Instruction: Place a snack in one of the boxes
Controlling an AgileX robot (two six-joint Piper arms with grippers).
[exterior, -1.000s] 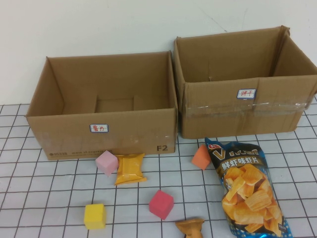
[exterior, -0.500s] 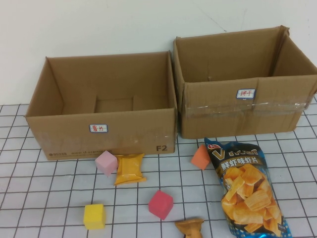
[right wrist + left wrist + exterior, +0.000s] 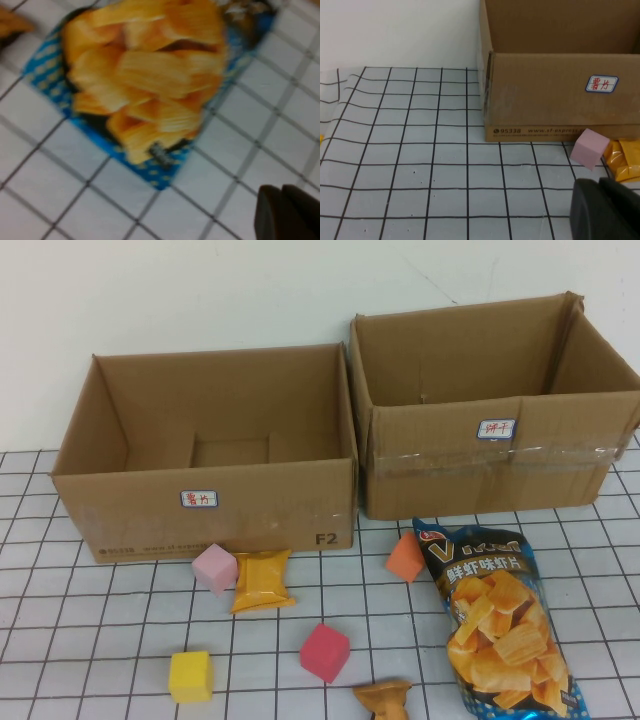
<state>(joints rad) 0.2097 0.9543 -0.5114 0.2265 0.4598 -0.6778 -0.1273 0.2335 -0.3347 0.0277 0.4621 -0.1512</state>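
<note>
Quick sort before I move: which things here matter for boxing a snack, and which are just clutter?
For the job:
- wider box, empty
- taped box
- chip bag
- small yellow packet
- brown snack at near edge
- left gripper, shut, away from pink block
- right gripper, shut, short of chip bag

Clutter:
- pink block
- orange block
- red block
- yellow block

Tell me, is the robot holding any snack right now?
No. The left gripper sits shut away from the pink cube; the right gripper hangs shut short of the chip bag.
</note>
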